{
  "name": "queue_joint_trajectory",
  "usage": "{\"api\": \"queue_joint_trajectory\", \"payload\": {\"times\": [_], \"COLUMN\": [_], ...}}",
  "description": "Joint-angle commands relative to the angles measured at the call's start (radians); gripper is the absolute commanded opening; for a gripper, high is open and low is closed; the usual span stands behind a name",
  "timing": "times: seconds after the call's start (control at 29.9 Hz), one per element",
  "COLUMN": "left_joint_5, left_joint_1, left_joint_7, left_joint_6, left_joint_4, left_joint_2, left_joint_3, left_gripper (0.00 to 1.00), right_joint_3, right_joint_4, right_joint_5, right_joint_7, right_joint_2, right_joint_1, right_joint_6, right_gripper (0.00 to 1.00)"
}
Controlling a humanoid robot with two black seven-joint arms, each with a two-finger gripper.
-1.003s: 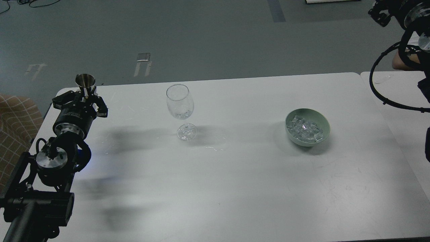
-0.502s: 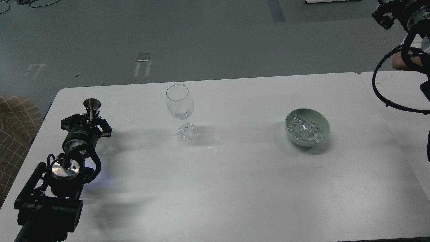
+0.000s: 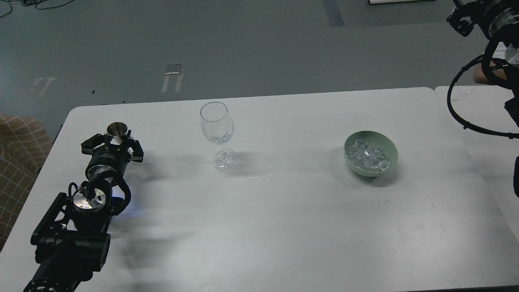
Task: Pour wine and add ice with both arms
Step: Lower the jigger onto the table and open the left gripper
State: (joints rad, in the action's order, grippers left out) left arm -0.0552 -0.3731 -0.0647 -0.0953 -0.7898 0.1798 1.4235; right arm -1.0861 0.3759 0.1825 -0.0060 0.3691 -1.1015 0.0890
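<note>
A clear stemmed wine glass (image 3: 217, 125) stands upright on the white table (image 3: 284, 211), left of centre. A pale green bowl (image 3: 390, 150) to the right holds heaped clear ice cubes (image 3: 367, 156). My left gripper (image 3: 116, 140) is at the table's left side, opening around a small steel measuring cup (image 3: 116, 129) that it is letting go upright, low over or on the table, well left of the glass. My right arm (image 3: 482, 16) is raised at the top right, far from the bowl; its fingers cannot be told apart.
A second white table (image 3: 482, 121) adjoins on the right, with a black cable (image 3: 458, 109) looping over it. A checked cloth (image 3: 20, 150) lies beyond the table's left edge. Grey floor lies behind.
My left gripper has come down with the steel cup, from above the table's far left corner to low over the tabletop. The right arm has barely shifted.
</note>
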Motion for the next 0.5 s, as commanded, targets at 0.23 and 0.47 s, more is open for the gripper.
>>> {"api": "queue_joint_trajectory", "payload": {"times": [0.23, 0.47], "left_joint_5": [-0.003, -0.005], "left_joint_1": [-0.029, -0.030], "left_joint_7": [0.006, 0.008], "left_joint_6": [0.000, 0.005], "left_joint_4": [0.035, 0.035], "left_joint_2": [0.004, 0.007], "left_joint_3": [0.002, 0.005], "left_gripper": [0.55, 0.65], "right_joint_3": [0.000, 0.000], "right_joint_4": [0.000, 0.000], "right_joint_5": [0.000, 0.000], "right_joint_7": [0.000, 0.000], "right_joint_2": [-0.004, -0.004], "right_joint_1": [0.000, 0.000], "right_joint_6": [0.000, 0.000], "right_gripper": [1.00, 1.00]}}
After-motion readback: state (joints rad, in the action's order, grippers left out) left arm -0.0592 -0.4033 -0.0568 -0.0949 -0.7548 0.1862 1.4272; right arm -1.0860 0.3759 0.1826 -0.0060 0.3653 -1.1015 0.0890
